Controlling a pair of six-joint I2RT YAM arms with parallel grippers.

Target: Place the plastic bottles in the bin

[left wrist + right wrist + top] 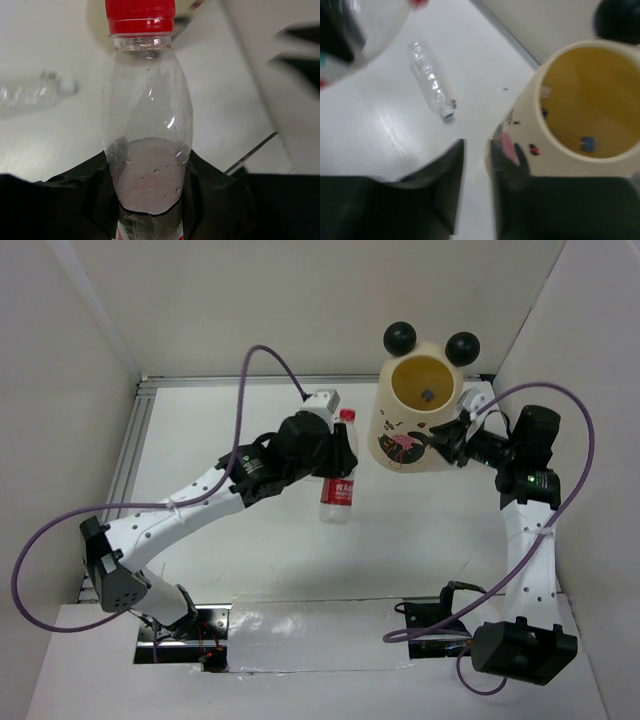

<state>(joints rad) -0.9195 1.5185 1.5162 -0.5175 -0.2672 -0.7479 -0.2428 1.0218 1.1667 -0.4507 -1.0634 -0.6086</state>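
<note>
My left gripper (333,455) is shut on a clear red-labelled bottle (342,475) with a red cap and holds it above the table, left of the bin (395,445). In the left wrist view the bottle (147,125) stands between the black fingers (215,195), cap away from the camera. The cream-yellow bin with two black ball ears stands at the back right. My right gripper (447,440) is open and empty, high beside the bin's wall (555,165); one finger (507,170) lies against it. A clear unlabelled bottle (431,82) lies on the table.
White walls close the table at the back and both sides, with a metal rail (135,440) at the left. Purple cables loop over both arms. A small blue thing (587,144) lies on the bin's bottom. The clear bottle also shows blurred in the left wrist view (35,92).
</note>
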